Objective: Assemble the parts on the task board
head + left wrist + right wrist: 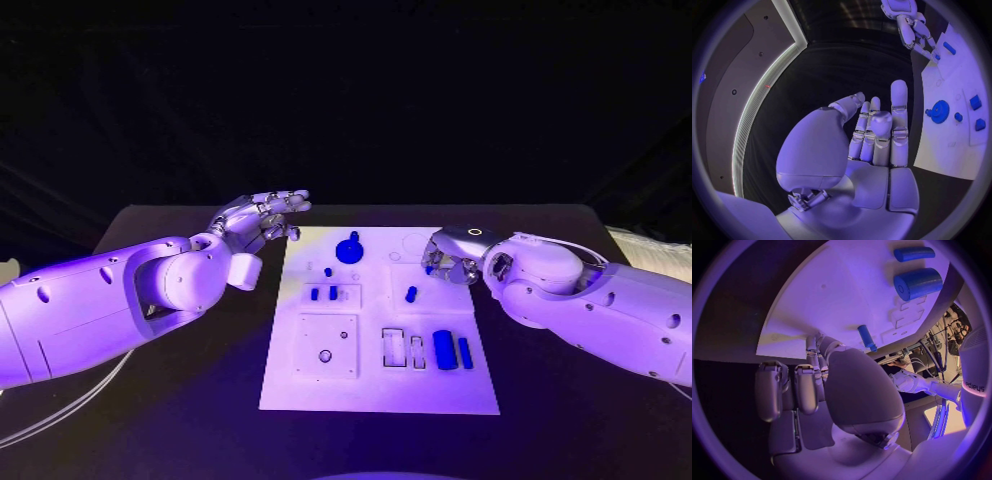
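The white task board (378, 385) lies in the middle of the black table. A blue gear (351, 246) stands near its far edge, also seen as the gear (939, 111) in the left wrist view. Two small blue blocks (325, 294) and a blue peg (411, 294) lie mid-board. A thick blue cylinder (444, 348) and a thin bar (464, 351) lie at the near right. My left hand (267, 220) hovers off the board's far left corner, fingers spread and empty. My right hand (454, 255) curls down onto the board's far right; whether it pinches a part is hidden.
A white square plate (327, 346) with a small hole sits on the board's near left, with narrow slots (394, 345) beside it. The black table (188, 400) surrounds the board on all sides. In the right wrist view the peg (867, 337) lies to the right of my thumb tip.
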Controlling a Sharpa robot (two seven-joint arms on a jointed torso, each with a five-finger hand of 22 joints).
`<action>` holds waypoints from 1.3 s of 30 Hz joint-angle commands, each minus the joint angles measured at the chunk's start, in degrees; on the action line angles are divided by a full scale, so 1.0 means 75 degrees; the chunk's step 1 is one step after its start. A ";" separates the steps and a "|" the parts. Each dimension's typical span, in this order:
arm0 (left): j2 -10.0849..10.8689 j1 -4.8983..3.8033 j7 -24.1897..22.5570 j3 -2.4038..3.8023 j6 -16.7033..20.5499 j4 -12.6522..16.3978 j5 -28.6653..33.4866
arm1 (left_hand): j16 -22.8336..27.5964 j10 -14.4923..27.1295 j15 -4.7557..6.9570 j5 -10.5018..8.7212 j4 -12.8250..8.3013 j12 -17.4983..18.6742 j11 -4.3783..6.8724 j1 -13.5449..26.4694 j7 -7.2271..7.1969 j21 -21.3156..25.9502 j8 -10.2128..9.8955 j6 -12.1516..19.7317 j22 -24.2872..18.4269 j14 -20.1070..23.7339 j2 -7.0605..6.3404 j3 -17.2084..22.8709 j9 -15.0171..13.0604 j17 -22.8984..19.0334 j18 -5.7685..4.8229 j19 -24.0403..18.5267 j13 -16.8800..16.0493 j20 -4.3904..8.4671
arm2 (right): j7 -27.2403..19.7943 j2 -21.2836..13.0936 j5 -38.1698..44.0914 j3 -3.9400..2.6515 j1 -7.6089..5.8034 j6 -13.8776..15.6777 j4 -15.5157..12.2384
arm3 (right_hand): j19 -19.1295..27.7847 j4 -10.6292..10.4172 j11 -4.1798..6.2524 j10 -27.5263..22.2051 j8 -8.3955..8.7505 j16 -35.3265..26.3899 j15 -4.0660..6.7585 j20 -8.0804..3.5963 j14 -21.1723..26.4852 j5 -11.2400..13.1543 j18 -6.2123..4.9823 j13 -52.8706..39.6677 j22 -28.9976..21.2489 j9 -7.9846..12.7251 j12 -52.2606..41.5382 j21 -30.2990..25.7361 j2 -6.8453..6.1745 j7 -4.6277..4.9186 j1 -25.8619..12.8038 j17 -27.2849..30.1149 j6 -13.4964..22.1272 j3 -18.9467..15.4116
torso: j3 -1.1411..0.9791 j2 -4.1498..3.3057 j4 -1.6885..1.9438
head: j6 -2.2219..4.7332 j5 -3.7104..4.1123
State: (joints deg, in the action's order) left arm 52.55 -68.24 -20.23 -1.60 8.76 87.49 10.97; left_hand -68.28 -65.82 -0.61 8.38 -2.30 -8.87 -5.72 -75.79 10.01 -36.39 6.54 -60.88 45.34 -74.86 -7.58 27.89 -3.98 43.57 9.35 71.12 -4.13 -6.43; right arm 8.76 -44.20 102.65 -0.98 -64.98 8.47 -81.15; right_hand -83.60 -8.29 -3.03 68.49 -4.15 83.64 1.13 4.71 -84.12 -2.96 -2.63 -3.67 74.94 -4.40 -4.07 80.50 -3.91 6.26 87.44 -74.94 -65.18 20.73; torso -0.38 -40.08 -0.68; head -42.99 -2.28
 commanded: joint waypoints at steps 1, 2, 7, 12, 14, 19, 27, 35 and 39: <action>0.0006 -0.0001 0.0022 0.0003 -0.0061 0.0030 0.0049 | 0.0040 0.0054 -0.0017 0.0009 -0.0064 -0.0055 -0.0009 -0.0059 0.0002 0.0053 0.0019 0.0064 -0.0010 0.0067 0.0017 -0.0008 0.0008 -0.0018 0.0151 -0.0026 -0.0001 0.0013 | -0.0116 0.0029 -0.0006 0.0055 0.0069 -0.0562 0.0017 | -0.0013 0.0068 0.0034 0.0200 -0.0086 0.0006 0.0065 -0.0062 -0.0568 0.0014 -0.0087 -0.0036 0.0106 -0.0062 -0.0078 -0.0012 0.0028 -0.0018 -0.0085 -0.0877 -0.0175 0.0106 | 0.0001 0.0004 0.0003 | -0.0023 0.0003; 0.0007 -0.0001 0.0033 0.0003 -0.0063 0.0030 0.0049 | 0.0041 0.0059 -0.0018 0.0008 -0.0069 -0.0058 -0.0010 -0.0063 0.0004 0.0055 0.0020 0.0068 -0.0012 0.0069 0.0017 -0.0010 0.0008 -0.0023 0.0150 -0.0026 -0.0001 0.0013 | -0.0128 0.0029 -0.0008 0.0055 0.0070 -0.0587 0.0016 | -0.0017 0.0097 0.0045 0.0257 -0.0102 0.0011 0.0070 -0.0066 -0.0569 0.0013 -0.0086 -0.0042 0.0113 -0.0076 -0.0088 -0.0008 0.0035 -0.0025 -0.0090 -0.0883 -0.0221 0.0134 | 0.0001 0.0005 0.0004 | -0.0027 0.0002; 0.0016 -0.0001 0.0079 0.0003 -0.0053 0.0031 0.0049 | 0.0048 0.0093 -0.0021 0.0011 -0.0127 -0.0091 -0.0018 -0.0124 0.0014 0.0069 0.0032 0.0094 -0.0025 0.0087 0.0035 -0.0008 0.0006 -0.0056 0.0150 -0.0022 -0.0002 0.0014 | -0.0156 0.0029 -0.0009 0.0055 0.0073 -0.0692 -0.0028 | -0.0027 0.0194 0.0059 0.0345 -0.0108 0.0020 0.0073 -0.0075 -0.0572 0.0010 -0.0081 -0.0038 0.0132 -0.0103 -0.0067 0.0004 0.0000 -0.0034 -0.0121 -0.0893 -0.0284 0.0200 | -0.0001 0.0006 -0.0003 | -0.0042 -0.0018; 0.0025 -0.0001 0.0107 0.0003 -0.0057 0.0023 0.0049 | 0.0056 0.0108 -0.0022 0.0012 -0.0151 -0.0106 -0.0022 -0.0146 0.0019 0.0074 0.0037 0.0106 -0.0030 0.0099 0.0044 -0.0006 0.0006 -0.0082 0.0149 -0.0021 -0.0002 0.0015 | -0.0116 0.0023 0.0035 0.0059 0.0080 -0.0701 -0.0104 | -0.0026 0.0252 0.0027 0.0273 -0.0026 0.0018 0.0052 -0.0070 -0.0572 0.0012 -0.0081 -0.0009 0.0129 -0.0096 0.0038 0.0000 -0.0171 -0.0006 -0.0259 -0.0888 -0.0216 0.0207 | -0.0002 0.0006 -0.0002 | -0.0046 -0.0032; 0.0027 -0.0001 0.0117 0.0003 -0.0063 0.0016 0.0049 | 0.0060 0.0117 -0.0024 0.0010 -0.0155 -0.0110 -0.0026 -0.0146 0.0023 0.0077 0.0037 0.0114 -0.0032 0.0105 0.0041 -0.0011 0.0006 -0.0094 0.0148 -0.0022 -0.0001 0.0014 | -0.0076 0.0024 0.0060 0.0060 0.0083 -0.0636 -0.0117 | -0.0026 0.0247 0.0003 0.0205 0.0029 0.0010 0.0035 -0.0062 -0.0570 0.0013 -0.0080 0.0002 0.0128 -0.0080 0.0073 -0.0002 -0.0263 0.0018 -0.0339 -0.0877 -0.0145 0.0199 | -0.0002 0.0008 -0.0006 | -0.0044 -0.0034; 0.0028 -0.0001 0.0150 0.0003 -0.0078 -0.0003 0.0049 | 0.0071 0.0144 -0.0031 0.0007 -0.0164 -0.0120 -0.0036 -0.0141 0.0035 0.0084 0.0037 0.0137 -0.0038 0.0122 0.0040 -0.0023 0.0008 -0.0125 0.0146 -0.0024 0.0001 0.0011 | 0.0033 0.0025 0.0087 0.0061 0.0087 -0.0491 -0.0100 | -0.0022 0.0227 -0.0048 0.0101 0.0076 -0.0003 -0.0015 -0.0023 -0.0566 0.0015 -0.0082 0.0005 0.0117 -0.0055 0.0074 -0.0012 -0.0433 0.0067 -0.0502 -0.0857 -0.0047 0.0234 | -0.0002 0.0007 -0.0002 | -0.0034 -0.0038; 0.0030 -0.0001 0.0193 0.0003 -0.0096 -0.0019 0.0049 | 0.0094 0.0190 -0.0042 0.0004 -0.0173 -0.0132 -0.0051 -0.0129 0.0050 0.0097 0.0035 0.0173 -0.0047 0.0151 0.0040 -0.0042 0.0011 -0.0181 0.0143 -0.0030 0.0005 0.0005 | 0.0076 0.0041 0.0110 0.0061 0.0088 -0.0438 -0.0084 | -0.0018 0.0214 -0.0062 0.0064 0.0080 -0.0014 -0.0029 -0.0009 -0.0562 0.0018 -0.0084 0.0006 0.0109 -0.0046 0.0075 -0.0019 -0.0492 0.0080 -0.0565 -0.0841 -0.0013 0.0252 | -0.0002 0.0006 0.0001 | -0.0032 -0.0043; 0.0034 -0.0001 0.0206 0.0003 -0.0098 -0.0025 0.0048 | 0.0105 0.0204 -0.0045 0.0005 -0.0178 -0.0136 -0.0055 -0.0129 0.0053 0.0101 0.0036 0.0183 -0.0050 0.0163 0.0043 -0.0046 0.0011 -0.0206 0.0142 -0.0033 0.0007 0.0003 | 0.0057 0.0056 0.0109 0.0061 0.0088 -0.0535 -0.0073 | -0.0027 0.0209 -0.0008 0.0261 -0.0009 -0.0001 -0.0002 -0.0007 -0.0565 0.0016 -0.0084 -0.0027 0.0128 -0.0094 0.0002 -0.0009 -0.0315 0.0016 -0.0601 -0.0855 -0.0214 0.0446 | 0.0001 0.0003 -0.0006 | -0.0028 -0.0047; 0.0037 -0.0001 0.0209 0.0003 -0.0094 -0.0022 0.0043 | 0.0108 0.0213 -0.0046 0.0006 -0.0183 -0.0141 -0.0057 -0.0133 0.0055 0.0104 0.0037 0.0190 -0.0052 0.0169 0.0047 -0.0047 0.0011 -0.0213 0.0142 -0.0034 0.0007 0.0001 | 0.0077 0.0067 0.0139 0.0061 0.0088 -0.0558 -0.0062 | -0.0038 0.0285 0.0050 0.0463 -0.0080 0.0016 0.0043 -0.0037 -0.0570 0.0019 -0.0081 -0.0050 0.0152 -0.0147 -0.0047 0.0005 -0.0148 -0.0038 -0.0543 -0.0875 -0.0391 0.0555 | -0.0001 0.0001 -0.0009 | -0.0031 -0.0048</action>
State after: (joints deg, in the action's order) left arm 52.82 -68.23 -18.59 -1.60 8.77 87.27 11.05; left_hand -67.68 -64.70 -1.03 8.38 -3.32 -9.77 -6.02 -76.21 10.60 -35.94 6.54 -59.87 45.02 -74.04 -7.16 27.49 -4.00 42.02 9.34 71.12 -4.12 -6.43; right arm 9.47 -43.87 103.23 -1.02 -64.98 7.47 -81.66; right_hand -83.80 -5.99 -2.77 71.72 -4.43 83.65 1.33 4.51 -83.92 -2.96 -2.62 -3.84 74.91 -5.19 -4.15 80.51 -5.89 6.02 83.04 -74.91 -67.72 24.62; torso -0.37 -40.05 -0.71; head -43.20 -2.64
